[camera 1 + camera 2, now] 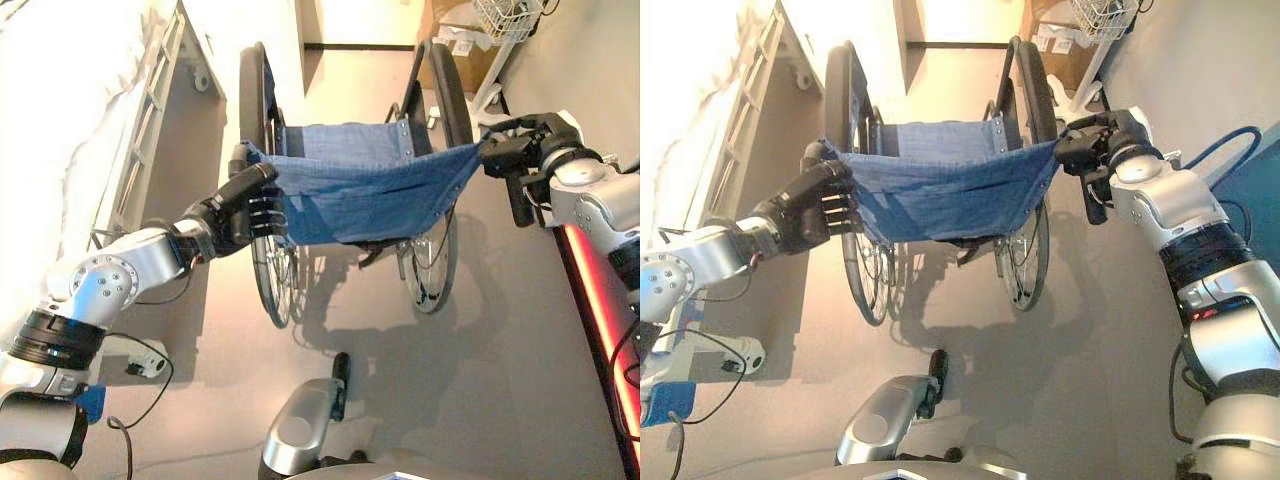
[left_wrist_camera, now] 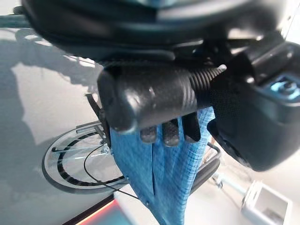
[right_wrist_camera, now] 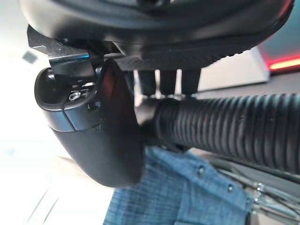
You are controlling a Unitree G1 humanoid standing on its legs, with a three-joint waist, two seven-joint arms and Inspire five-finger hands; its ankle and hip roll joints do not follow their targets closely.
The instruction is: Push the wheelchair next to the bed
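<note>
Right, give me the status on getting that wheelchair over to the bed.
Done: both hands are on the push handles, the left hand curled round the left ribbed black grip, the right hand round the right one. In hand: the blue-denim-backed wheelchair faces down the aisle beside the white bed. Left: closing the floor gap between them.

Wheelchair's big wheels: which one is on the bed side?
The large wheel by the left hand; the bed lies just beyond it. The other wheel faces open floor.
</note>
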